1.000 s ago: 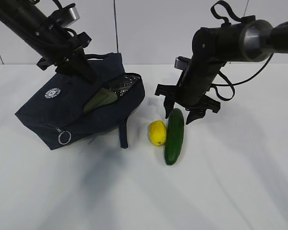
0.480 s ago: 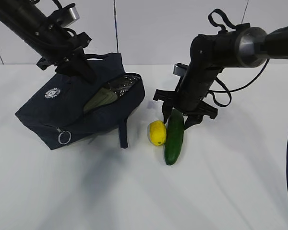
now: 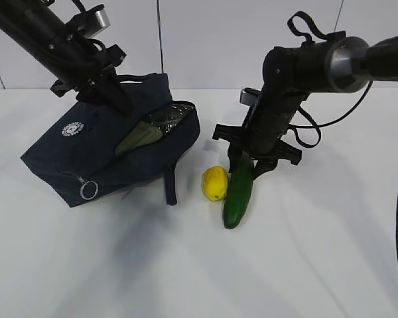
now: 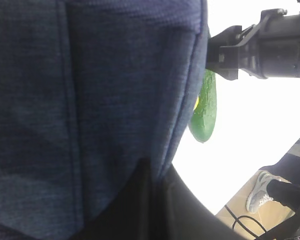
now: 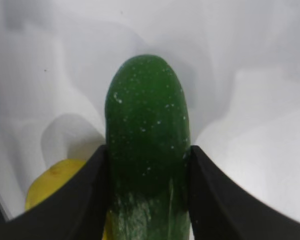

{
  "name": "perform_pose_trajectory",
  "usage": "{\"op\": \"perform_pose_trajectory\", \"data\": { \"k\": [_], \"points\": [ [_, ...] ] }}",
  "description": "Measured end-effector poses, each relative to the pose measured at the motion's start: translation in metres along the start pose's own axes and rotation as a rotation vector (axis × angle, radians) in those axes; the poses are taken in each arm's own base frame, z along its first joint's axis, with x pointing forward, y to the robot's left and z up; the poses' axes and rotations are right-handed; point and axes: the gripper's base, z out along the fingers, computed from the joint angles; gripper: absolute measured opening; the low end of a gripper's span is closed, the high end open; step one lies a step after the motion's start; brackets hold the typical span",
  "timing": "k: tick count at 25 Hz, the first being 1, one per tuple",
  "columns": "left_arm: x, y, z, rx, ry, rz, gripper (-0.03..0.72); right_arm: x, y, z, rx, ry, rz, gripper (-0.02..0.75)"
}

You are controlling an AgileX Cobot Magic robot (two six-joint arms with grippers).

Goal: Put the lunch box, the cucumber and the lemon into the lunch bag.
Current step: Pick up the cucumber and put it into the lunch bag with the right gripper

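Note:
The navy lunch bag lies tilted at the left with its mouth open to the right. The lunch box, with its sage-green lid, sits inside the mouth. My left gripper is shut on the bag's upper fabric. In the left wrist view the bag cloth fills the frame above my left gripper. The cucumber lies right of the lemon. My right gripper is shut on the cucumber's far end. In the right wrist view the cucumber sits between my right gripper's fingers, with the lemon beside it.
A bag strap hangs down onto the white table just left of the lemon. A white wall stands behind. In the left wrist view the right arm and the cucumber show past the bag's edge.
My right gripper has come down and closed on the cucumber's far end. The cucumber has tilted a little and the lemon has shifted slightly left. The left arm and bag have not moved.

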Motion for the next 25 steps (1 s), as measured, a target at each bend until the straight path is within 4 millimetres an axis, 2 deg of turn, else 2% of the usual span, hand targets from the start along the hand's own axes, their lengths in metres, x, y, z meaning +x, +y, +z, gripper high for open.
{"op": "perform_pose_trajectory", "data": {
  "k": [8,19,25],
  "points": [
    [-0.001,0.013,-0.009,-0.011,-0.019,-0.003,-0.010,0.000,0.010,-0.021,-0.007,0.094,-0.089,0.332],
    [-0.001,0.017,-0.011,-0.027,-0.022,-0.001,-0.010,-0.009,0.043,-0.071,-0.196,0.126,-0.206,0.330],
    [-0.002,0.019,-0.011,-0.044,-0.039,0.003,-0.010,-0.011,0.064,-0.095,-0.388,0.115,-0.254,0.330]
  ]
}}
